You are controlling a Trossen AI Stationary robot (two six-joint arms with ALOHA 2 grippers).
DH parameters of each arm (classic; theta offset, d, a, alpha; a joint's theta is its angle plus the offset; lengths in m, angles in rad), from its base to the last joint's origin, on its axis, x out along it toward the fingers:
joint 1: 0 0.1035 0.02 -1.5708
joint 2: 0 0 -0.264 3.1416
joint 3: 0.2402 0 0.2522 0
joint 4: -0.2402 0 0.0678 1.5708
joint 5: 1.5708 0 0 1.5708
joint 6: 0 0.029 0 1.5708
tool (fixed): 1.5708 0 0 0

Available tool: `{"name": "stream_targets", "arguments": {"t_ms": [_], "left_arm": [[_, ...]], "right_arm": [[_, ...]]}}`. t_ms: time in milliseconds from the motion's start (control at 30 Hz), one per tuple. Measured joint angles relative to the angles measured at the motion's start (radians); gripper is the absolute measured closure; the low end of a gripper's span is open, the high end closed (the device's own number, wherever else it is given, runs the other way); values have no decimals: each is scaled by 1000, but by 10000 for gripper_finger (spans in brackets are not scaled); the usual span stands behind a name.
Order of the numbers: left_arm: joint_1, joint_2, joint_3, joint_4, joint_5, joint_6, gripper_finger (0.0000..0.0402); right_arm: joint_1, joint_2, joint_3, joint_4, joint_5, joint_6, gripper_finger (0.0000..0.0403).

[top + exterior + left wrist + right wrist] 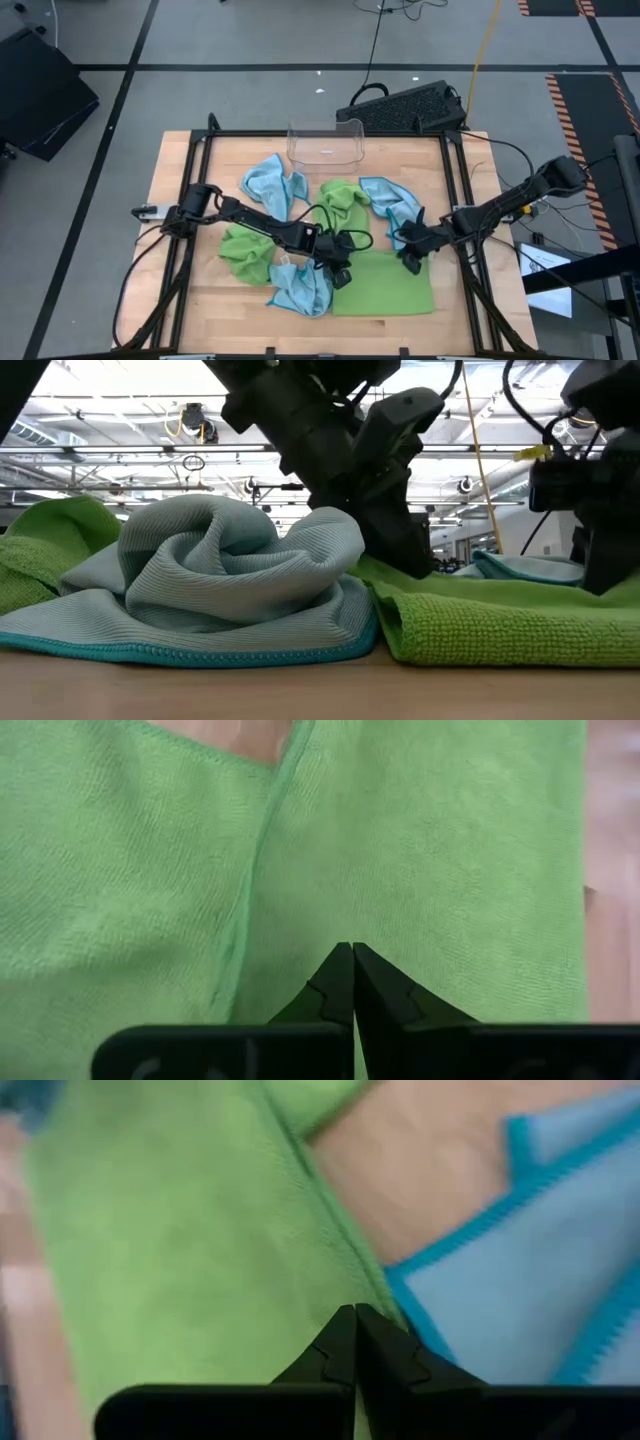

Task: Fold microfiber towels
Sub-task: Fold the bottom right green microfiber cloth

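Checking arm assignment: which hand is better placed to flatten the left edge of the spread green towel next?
Left, probably. The left hand sits shut at the left edge of the flat green towel, by the crumpled blue towel. The right hand is shut at the towel's far right corner, across it.

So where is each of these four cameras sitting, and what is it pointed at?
High view: above the table, looking straight down on the towels and clear bin; both arms show, left claw, right claw.
Low view: at tabletop height, looking level across a crumpled blue towel; arms come down from above.
Left wrist view: on the left arm, facing the flat green towel; its shut fingers show.
Right wrist view: on the right arm, at that towel's edge beside a blue one; shut fingers.
All four share the flat green towel.
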Motion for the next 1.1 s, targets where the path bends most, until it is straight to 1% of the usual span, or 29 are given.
{"name": "stream_targets", "arguments": {"t_ms": [167, 333, 500, 633, 733, 833, 933, 1100], "left_arm": [[5, 0, 0, -5, -10, -3, 389], [3, 0, 0, -24, -11, -27, 398], [4, -7, 0, -28, -4, -38, 389], [4, -30, 2, -18, -4, -53, 394], [-3, -46, 2, -24, 11, -61, 398], [-18, -61, 3, 4, 14, -86, 393], [-38, -67, 3, 32, 14, -118, 396], [-93, -67, 3, 71, -4, -202, 395]], "right_arm": [[-35, 0, 0, -42, 26, -23, 403], [-70, -3, 0, -21, 23, -65, 403], [-78, -51, 0, -2, -33, -63, 403], [-78, -118, 0, -42, -79, 34, 403], [-72, -181, 0, -79, -85, 135, 403], [-49, -245, 1, -102, -85, 224, 403], [-11, -286, 42, -200, -86, 286, 403], [78, -285, 205, -448, -74, 328, 403]]}}
